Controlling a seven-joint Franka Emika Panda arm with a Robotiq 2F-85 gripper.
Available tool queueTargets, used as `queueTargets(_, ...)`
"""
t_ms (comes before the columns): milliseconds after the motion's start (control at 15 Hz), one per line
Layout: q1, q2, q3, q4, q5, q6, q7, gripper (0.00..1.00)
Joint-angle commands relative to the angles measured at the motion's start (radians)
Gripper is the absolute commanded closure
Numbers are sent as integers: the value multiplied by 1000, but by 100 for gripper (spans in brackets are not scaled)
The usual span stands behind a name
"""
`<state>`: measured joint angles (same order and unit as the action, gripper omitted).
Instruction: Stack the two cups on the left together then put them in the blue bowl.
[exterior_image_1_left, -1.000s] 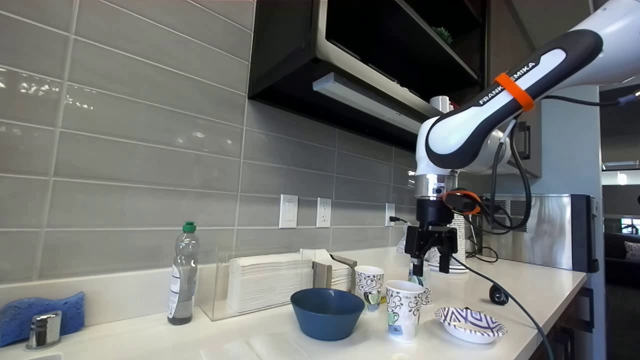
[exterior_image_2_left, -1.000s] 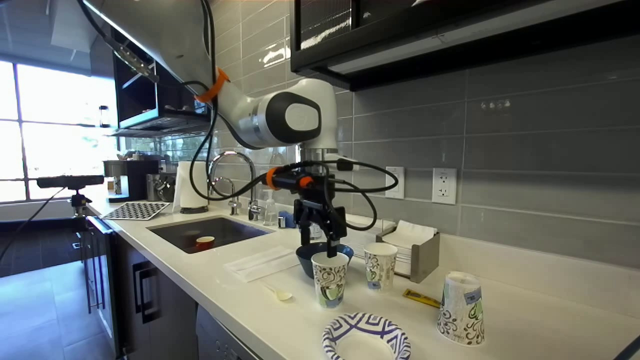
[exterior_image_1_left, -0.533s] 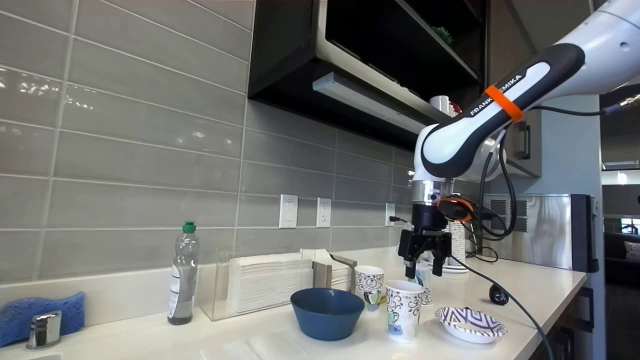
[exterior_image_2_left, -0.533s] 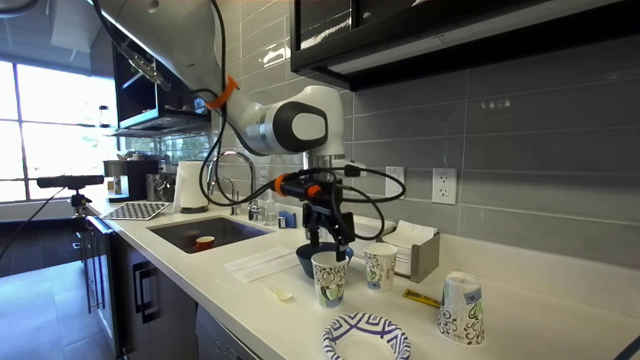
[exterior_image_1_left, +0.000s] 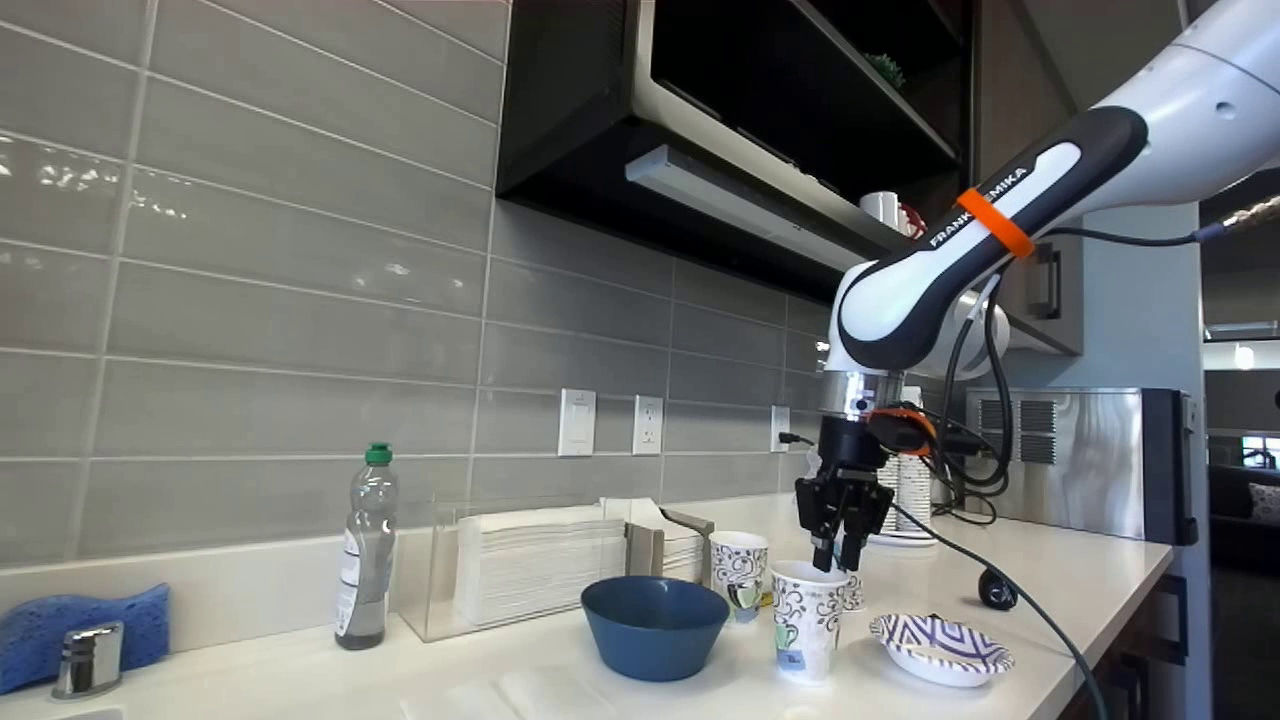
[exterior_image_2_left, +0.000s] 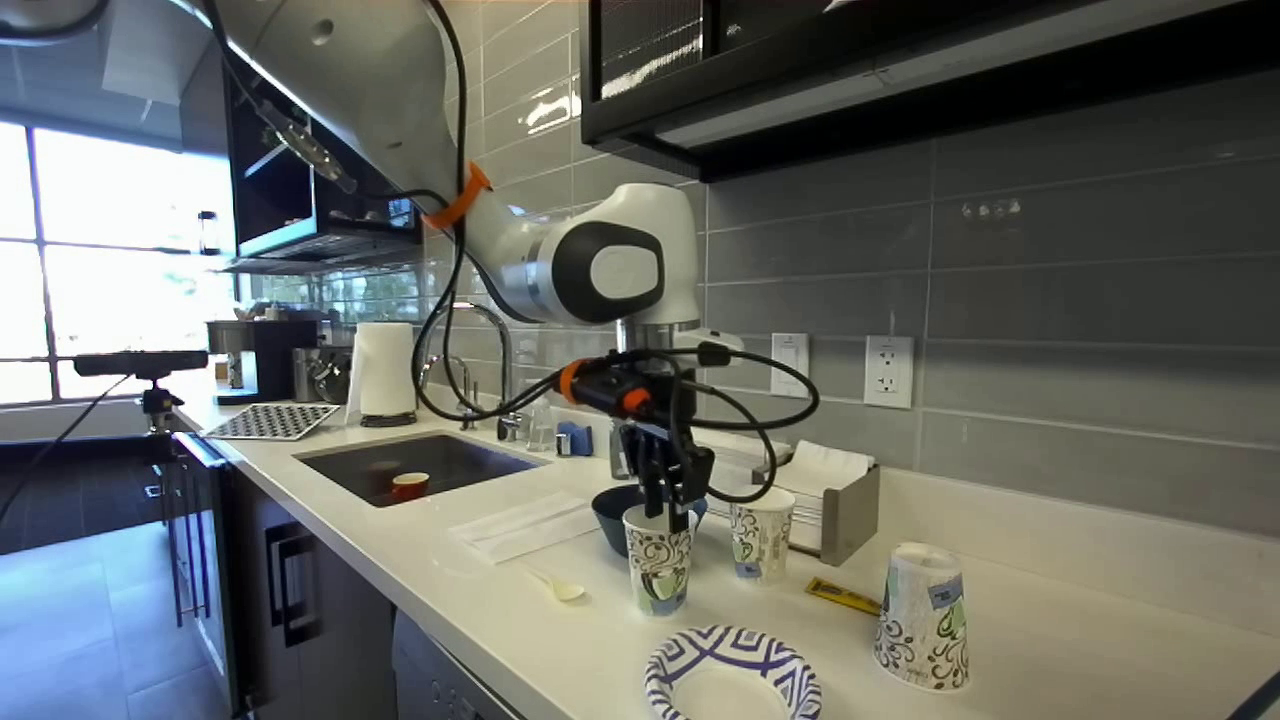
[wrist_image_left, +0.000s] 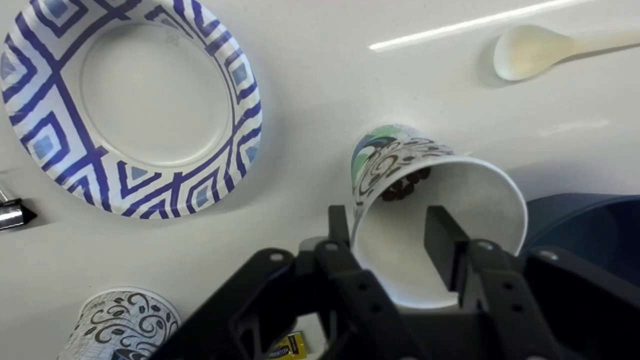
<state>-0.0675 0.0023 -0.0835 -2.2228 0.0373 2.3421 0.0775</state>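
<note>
Two white cups with a swirl print stand upright. The front cup (exterior_image_1_left: 808, 635) is right below my gripper (exterior_image_1_left: 836, 560), and the back cup (exterior_image_2_left: 762, 535) stands near the napkin holder. In the wrist view, my gripper (wrist_image_left: 386, 220) is partly open over the front cup (wrist_image_left: 395, 155). One finger (wrist_image_left: 338, 222) shows just outside the rim, the other over the mouth; contact cannot be told. Small dark round things show inside this cup. Beside it is the dark blue bowl (exterior_image_1_left: 655, 640), partly seen at the wrist view's right edge. The back cup is hidden in the wrist view.
An upside-down cup (exterior_image_2_left: 922, 620) stands apart. A patterned paper dish (wrist_image_left: 220, 165), a yellow packet (exterior_image_2_left: 843, 596) and a pale spoon (wrist_image_left: 525, 52) lie around the front cup. The napkin holder (exterior_image_2_left: 850, 512) is by the wall; a sink (exterior_image_2_left: 330, 462) lies beyond the bowl.
My gripper has come down to the front cup's rim and shifted slightly across above it. Its jaws have narrowed from wide apart. The cups and bowl have stayed put.
</note>
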Motion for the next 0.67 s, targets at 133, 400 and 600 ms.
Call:
queueTargets(133, -4, 50, 2, 9, 30, 41, 1, 27)
queueTargets(400, -4, 62, 2, 9, 19, 63, 14, 74)
queueTargets(600, -3, 60, 2, 10, 19, 70, 24, 96)
